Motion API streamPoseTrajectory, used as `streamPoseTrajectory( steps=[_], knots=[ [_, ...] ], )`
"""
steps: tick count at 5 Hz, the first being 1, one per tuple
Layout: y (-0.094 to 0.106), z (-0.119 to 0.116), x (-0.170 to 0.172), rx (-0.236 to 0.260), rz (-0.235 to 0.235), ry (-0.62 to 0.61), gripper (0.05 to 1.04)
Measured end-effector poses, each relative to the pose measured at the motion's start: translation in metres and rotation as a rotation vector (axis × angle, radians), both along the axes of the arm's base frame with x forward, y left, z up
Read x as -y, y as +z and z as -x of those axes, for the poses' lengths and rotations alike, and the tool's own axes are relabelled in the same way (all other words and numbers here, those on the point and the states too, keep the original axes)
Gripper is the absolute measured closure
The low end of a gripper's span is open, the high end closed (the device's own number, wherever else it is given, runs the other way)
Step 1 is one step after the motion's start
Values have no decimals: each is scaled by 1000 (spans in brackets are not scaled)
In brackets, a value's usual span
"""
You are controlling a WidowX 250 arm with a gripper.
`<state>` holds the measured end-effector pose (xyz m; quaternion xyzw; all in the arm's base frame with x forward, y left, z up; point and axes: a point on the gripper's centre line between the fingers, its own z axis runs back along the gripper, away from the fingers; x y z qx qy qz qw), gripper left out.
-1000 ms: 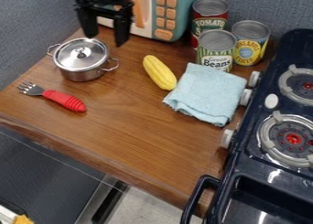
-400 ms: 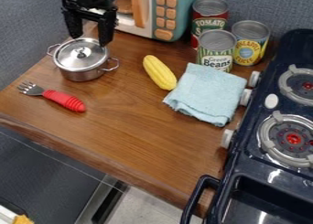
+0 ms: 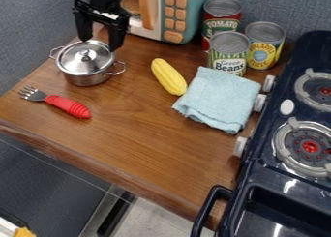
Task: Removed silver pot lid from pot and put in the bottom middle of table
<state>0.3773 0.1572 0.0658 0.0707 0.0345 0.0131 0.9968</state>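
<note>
hand: black hand (image 3: 100, 43) near the top left, pointing down, fingers spread apart, released
hand vs lid: fingertips at the back rim of the lid in this view, one nearer the left, one nearer the right; can't tell if touching
lid: silver pot lid (image 3: 84, 57) with a round knob, on the pot, lying about flat
pot: small silver pot (image 3: 86, 79), upright at the left back of the counter (image 3: 142, 139), a loop handle on each side
fork: red-handled fork (image 3: 67, 107) in front of the pot, lying flat, tines to the left, handle end to the right
corn: yellow corn (image 3: 169, 77) right of the pot, lying slanted, lower end right beside the cloth
cloth: light blue folded cloth (image 3: 219, 99) between corn and stove, in front of the cans
cans: three upright, grouped at the back; green beans can (image 3: 228, 59) in front, tomato can (image 3: 222, 27) behind it, pineapple can (image 3: 263, 47) to the right
toy microwave: teal toy microwave (image 3: 188, 6) with orange buttons and orange handle, at the back, left of the cans
stove: dark blue toy stove (image 3: 262, 158) on the right, gray burners with red centers, white knobs facing the counter
</note>
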Motion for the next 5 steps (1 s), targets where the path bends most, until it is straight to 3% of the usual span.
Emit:
streamPoseTrajectory(
  steps=[2, 3, 4, 5],
  knots=[
    [-1, 12, -25, 33, 97, 78, 83],
    [-2, 26, -39, 12, 127, 114, 83],
    [-6, 37, -52, 1, 132, 158, 83],
    [-5, 35, -49, -16, 98, 125, 83]
  ],
)
